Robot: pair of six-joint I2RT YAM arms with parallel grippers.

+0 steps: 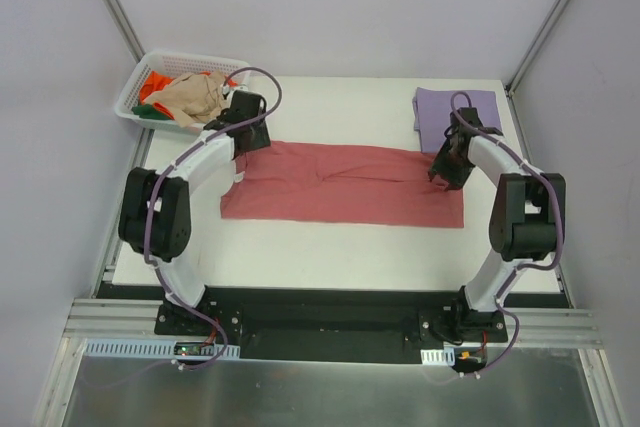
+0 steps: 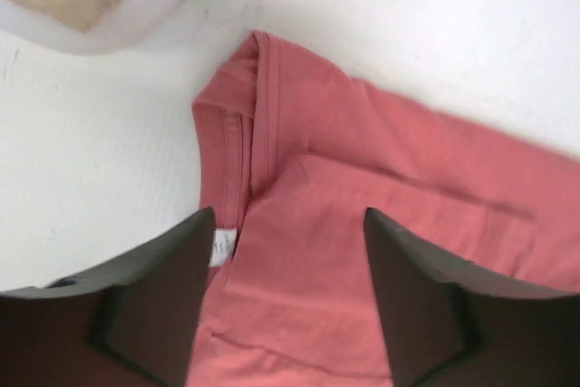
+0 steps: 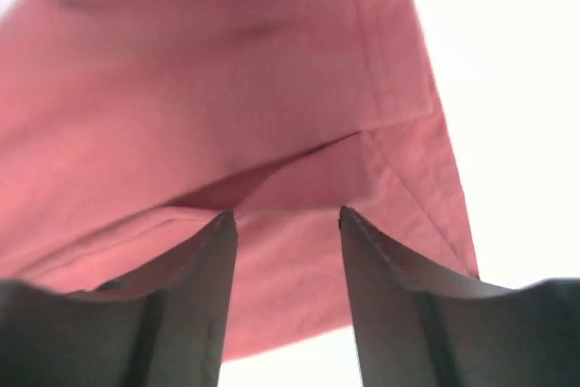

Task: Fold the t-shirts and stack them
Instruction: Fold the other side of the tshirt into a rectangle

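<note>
A dusty rose-red t-shirt (image 1: pixel 340 187) lies flat across the middle of the table, folded into a long band. My left gripper (image 1: pixel 252 143) hovers over its left end by the collar and white label (image 2: pixel 223 246); the jaws (image 2: pixel 288 215) stand open with only flat red cloth (image 2: pixel 381 160) showing between them. My right gripper (image 1: pixel 440 177) is at the shirt's right end, also open (image 3: pixel 286 215), just above the hem of the red cloth (image 3: pixel 227 88). A folded lavender t-shirt (image 1: pixel 455 110) lies at the back right, touching the red one's far corner.
A white lattice basket (image 1: pixel 135 97) at the back left corner holds a beige t-shirt (image 1: pixel 195 95) with orange (image 1: pixel 158 82) and green (image 1: pixel 150 112) cloth under it. Its rim (image 2: pixel 136 15) is close to the left gripper. Grey walls enclose the table.
</note>
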